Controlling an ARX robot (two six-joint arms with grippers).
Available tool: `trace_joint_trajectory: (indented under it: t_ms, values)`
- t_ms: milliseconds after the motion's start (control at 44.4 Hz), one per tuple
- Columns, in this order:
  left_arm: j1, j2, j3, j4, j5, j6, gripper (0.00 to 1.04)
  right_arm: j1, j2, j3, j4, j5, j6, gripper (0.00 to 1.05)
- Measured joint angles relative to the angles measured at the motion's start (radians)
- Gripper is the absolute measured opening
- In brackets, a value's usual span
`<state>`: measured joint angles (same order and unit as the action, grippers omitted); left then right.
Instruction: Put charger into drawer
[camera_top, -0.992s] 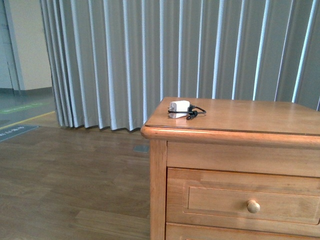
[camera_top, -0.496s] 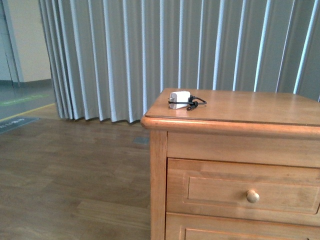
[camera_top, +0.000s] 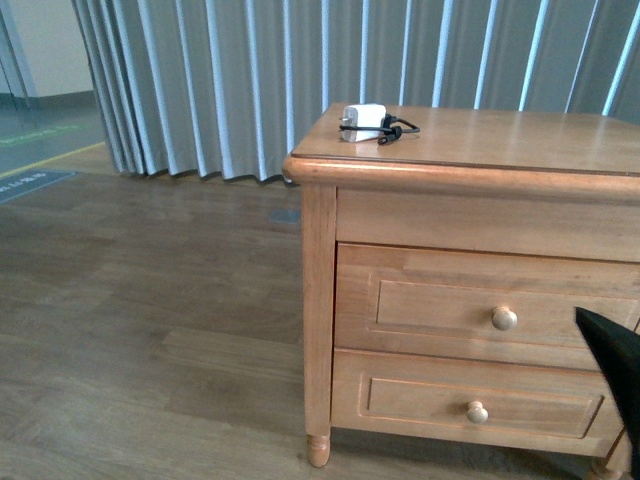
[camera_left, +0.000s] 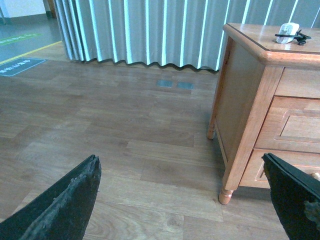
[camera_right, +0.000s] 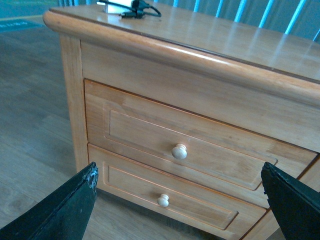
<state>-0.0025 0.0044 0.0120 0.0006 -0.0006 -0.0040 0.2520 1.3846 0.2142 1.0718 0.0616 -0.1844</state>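
**Wooden drawer shut, charger on the tabletop above it**

Brown plank floor (camera_top: 150, 330) fills the left of the front view, with a grey pleated curtain (camera_top: 250, 80) hanging behind it. The left pincer (camera_left: 180, 161) shows only in its own wrist view. Its two black fingers (camera_left: 65, 205) are spread wide over bare floor with nothing between them, well apart from the cabinet.

Further right stands a honey-coloured wooden cabinet (camera_top: 318, 300) on turned feet. The small white rectangular charger (camera_top: 362, 122) lies on its glossy tabletop (camera_top: 500, 140), near the left front corner. Its thin black cable (camera_top: 398, 130) is bunched just beside it on the right.

Below the top, the wide shallow wooden drawer (camera_top: 440, 305) with a recessed panel front is closed, its round wooden knob (camera_top: 504, 318) untouched. A similar lower drawer (camera_top: 420, 395) beneath it is closed too.

At the far right edge a black finger (camera_top: 615, 350) of the right pincer (camera_right: 178, 170) enters the front view. In the right wrist view its fingers are spread wide apart, empty, facing the two drawer fronts and clear of both knobs.
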Motion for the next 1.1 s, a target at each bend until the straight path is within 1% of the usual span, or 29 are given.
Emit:
trace_joint_trajectory:
  t_ms: [90,158,428,811,1104]
  values:
    - [0.000,0.000,0.000,0.000,0.000,0.000,0.99,0.016,0.184,0.079,0.070,0.018,-0.018,0.96]
    - [0.000,0.000,0.000,0.000,0.000,0.000,0.99,0.021,0.279,0.129,0.093,0.031,-0.026,0.96]
    - [0.000,0.000,0.000,0.000,0.000,0.000,0.99,0.022,0.568,0.342,0.111,0.103,-0.037,0.96]
    - [0.000,0.000,0.000,0.000,0.000,0.000,0.99,-0.001,0.830,0.599,0.106,0.221,-0.035,0.96]
    - [0.000,0.000,0.000,0.000,0.000,0.000,0.99,-0.019,0.893,0.655,0.111,0.268,-0.018,0.96]
